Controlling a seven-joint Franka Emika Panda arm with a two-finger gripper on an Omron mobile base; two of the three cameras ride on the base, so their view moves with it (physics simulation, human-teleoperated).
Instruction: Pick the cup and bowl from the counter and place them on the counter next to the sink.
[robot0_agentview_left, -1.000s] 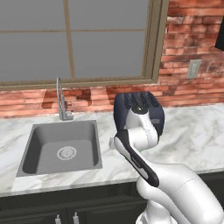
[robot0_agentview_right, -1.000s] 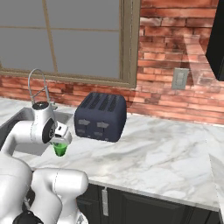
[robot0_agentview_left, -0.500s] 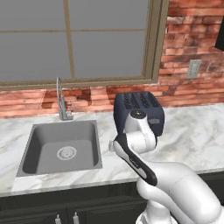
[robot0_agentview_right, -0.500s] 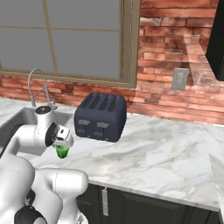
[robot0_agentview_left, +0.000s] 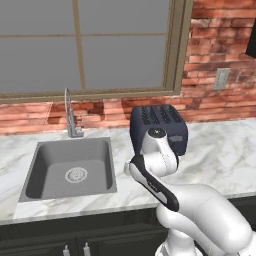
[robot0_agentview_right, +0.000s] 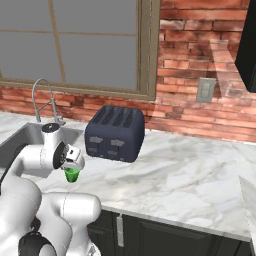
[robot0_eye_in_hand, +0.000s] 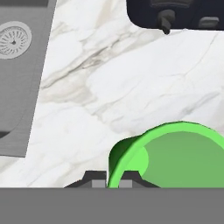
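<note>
Claw (robot0_eye_in_hand: 108, 180) pinching shut on the rim of the green cup (robot0_eye_in_hand: 175, 155), cup hanging above the marble counter (robot0_agentview_right: 190, 175), between the sink (robot0_agentview_left: 70, 170) and the dark toaster (robot0_agentview_right: 115, 132), just near of the toaster's front.

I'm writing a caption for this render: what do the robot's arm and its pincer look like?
The arm is glossy white, built of rounded, bulbous segments, with dark bands at the joints and a round dark cap on one. No cables show. The pincer has two small dark finger tips on a white hand.
</note>
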